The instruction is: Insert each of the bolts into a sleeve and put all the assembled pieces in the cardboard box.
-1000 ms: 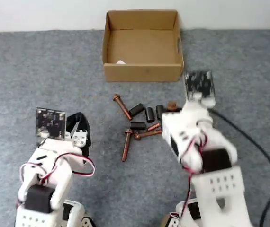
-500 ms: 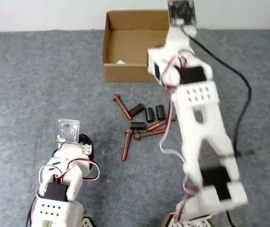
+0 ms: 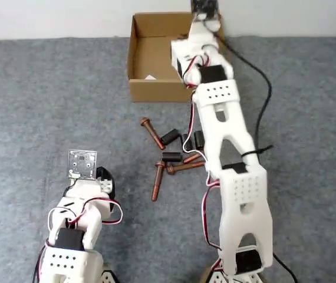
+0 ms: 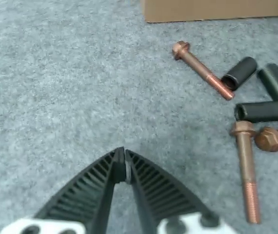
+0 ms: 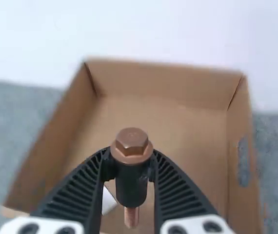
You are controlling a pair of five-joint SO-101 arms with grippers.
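Right pincer [image 5: 129,168]: clenched. My two ribbed fingers [image 5: 88,187] grip a black sleeve [image 5: 130,184] from both sides. A copper bolt [image 5: 131,145] sits through that sleeve, with its hex head resting on the sleeve's upper end and its threaded tip showing out of the lower end.

Position: my right arm [image 3: 218,112] is stretched far across the grey mat [image 3: 50,88]. It holds the assembled piece over the open top of the cardboard box [image 3: 156,91], above the box's right half. A white scrap [image 3: 150,77] lies on the box floor near the front wall. I cannot tell how high the piece is above that floor.

Left pincer [image 4: 122,161]: closed, fingertips touching, nothing between them. It sits near the left front of the mat, well apart from the parts.

Remaining parts: loose bolts [image 4: 202,70] and loose sleeves [image 4: 258,111] lie in a cluster on the mat, just in front of the box. One long bolt [image 3: 157,181] lies nearest to my left pincer.
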